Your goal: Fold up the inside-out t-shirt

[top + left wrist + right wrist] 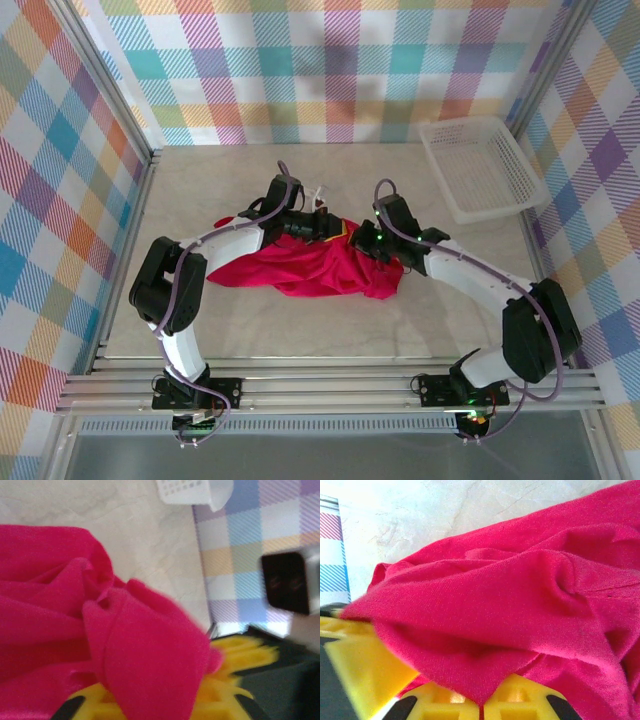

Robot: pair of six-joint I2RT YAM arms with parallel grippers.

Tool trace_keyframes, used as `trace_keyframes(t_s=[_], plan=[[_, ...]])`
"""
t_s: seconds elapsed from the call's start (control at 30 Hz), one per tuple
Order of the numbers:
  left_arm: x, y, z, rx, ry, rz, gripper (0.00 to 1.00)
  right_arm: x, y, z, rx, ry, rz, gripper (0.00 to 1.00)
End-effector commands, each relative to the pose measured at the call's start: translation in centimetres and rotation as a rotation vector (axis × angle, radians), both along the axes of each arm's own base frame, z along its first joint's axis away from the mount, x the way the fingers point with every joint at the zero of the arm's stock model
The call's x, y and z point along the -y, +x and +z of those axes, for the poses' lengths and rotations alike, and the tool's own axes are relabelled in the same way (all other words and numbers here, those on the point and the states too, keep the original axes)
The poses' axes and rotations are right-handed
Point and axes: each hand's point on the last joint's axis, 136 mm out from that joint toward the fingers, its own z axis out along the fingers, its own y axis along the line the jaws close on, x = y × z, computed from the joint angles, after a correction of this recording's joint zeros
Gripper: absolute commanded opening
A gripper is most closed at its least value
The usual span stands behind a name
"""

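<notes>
The crimson inside-out t-shirt (315, 268) lies bunched in the middle of the table, and its upper edge is lifted where both grippers meet. My left gripper (325, 228) comes in from the left. In the left wrist view a fold of the t-shirt (145, 650) hangs over the left gripper (155, 702) and runs down between its yellow fingers (90, 705). My right gripper (362, 238) is close beside it. In the right wrist view the right gripper (481, 707) pinches a point of the t-shirt (510, 605) between its closed yellow fingers (445, 705).
A white mesh basket (482, 166) stands at the back right of the table, its corner seen as the basket (195, 490) in the left wrist view. Bare marbled tabletop (300, 325) lies in front of the shirt. Plaid walls enclose the table. Yellow parts of the other gripper (362, 662) are at the left of the right wrist view.
</notes>
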Motion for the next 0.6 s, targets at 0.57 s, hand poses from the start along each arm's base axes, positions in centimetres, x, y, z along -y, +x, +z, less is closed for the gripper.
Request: trace_keyframes(t_s=[0.57], plan=[[-14.8,3.5,-14.7,-0.094,0.671,0.355,0.23,6.7,-5.5,15.7,0.127,0.311,0.204,0.00]])
